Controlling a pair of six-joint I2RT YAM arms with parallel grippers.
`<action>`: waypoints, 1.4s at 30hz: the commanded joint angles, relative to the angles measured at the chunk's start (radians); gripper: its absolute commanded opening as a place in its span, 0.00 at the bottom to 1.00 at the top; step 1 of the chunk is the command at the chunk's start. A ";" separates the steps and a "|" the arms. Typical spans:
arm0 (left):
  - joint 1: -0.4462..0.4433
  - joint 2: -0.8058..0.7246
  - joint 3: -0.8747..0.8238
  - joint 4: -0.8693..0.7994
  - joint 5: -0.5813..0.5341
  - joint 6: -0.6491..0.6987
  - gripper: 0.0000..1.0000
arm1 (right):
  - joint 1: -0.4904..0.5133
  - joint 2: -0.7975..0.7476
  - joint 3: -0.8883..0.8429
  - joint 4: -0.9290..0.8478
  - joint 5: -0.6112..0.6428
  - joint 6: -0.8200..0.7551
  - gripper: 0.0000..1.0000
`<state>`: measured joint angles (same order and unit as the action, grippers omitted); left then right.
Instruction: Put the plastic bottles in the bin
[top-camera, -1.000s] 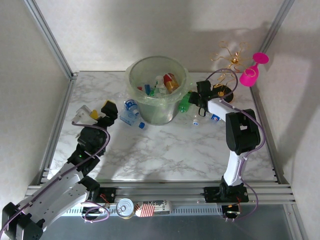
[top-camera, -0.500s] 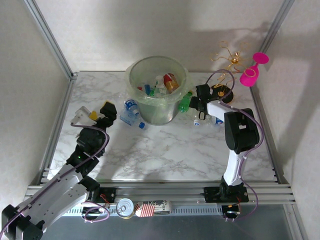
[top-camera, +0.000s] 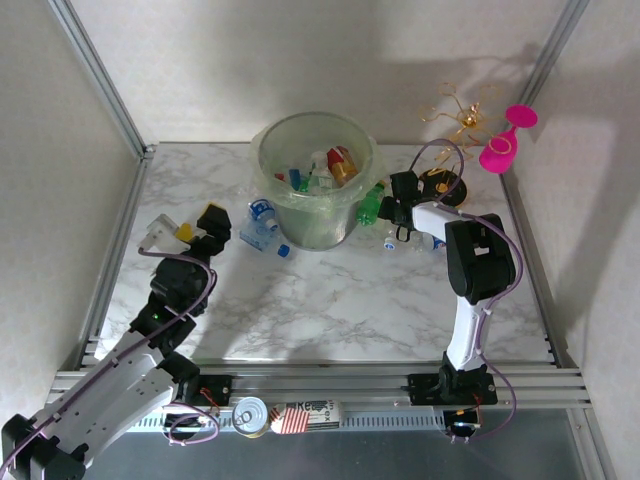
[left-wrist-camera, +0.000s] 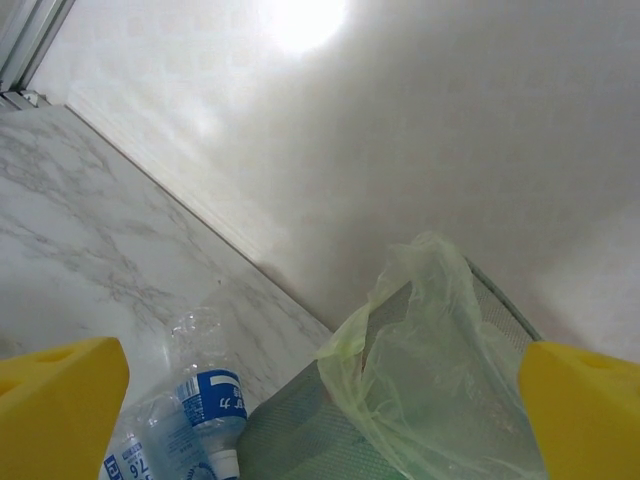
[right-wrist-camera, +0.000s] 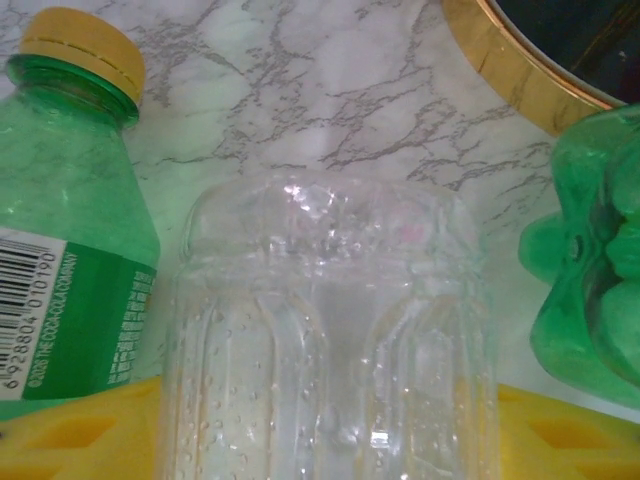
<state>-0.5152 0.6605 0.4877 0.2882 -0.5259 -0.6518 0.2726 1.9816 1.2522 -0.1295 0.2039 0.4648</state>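
Right wrist: clear bottle (right-wrist-camera: 330, 320) between right gripper (right-wrist-camera: 320, 435) fingers.

The green bottle (right-wrist-camera: 70, 250) has a label with a barcode numbered 6928804 010190 beside small print reading COCA-COLA COMPANY.

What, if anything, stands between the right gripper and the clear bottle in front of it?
Nothing visible: the clear bottle sits between the yellow fingers of the right gripper. Two green bottles lie at either side, not between.
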 joint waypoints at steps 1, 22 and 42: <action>0.012 -0.011 -0.014 -0.008 -0.025 -0.003 1.00 | -0.007 0.023 -0.010 0.021 -0.028 0.025 0.62; 0.014 0.021 -0.013 0.008 0.012 -0.039 0.99 | -0.009 -0.348 -0.147 0.087 -0.132 -0.041 0.53; 0.027 0.083 0.006 0.077 0.051 -0.035 1.00 | -0.008 -0.813 -0.190 0.058 -0.352 -0.089 0.52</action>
<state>-0.4995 0.7315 0.4770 0.3252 -0.5049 -0.6853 0.2707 1.1957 1.0283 -0.0723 -0.0929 0.3847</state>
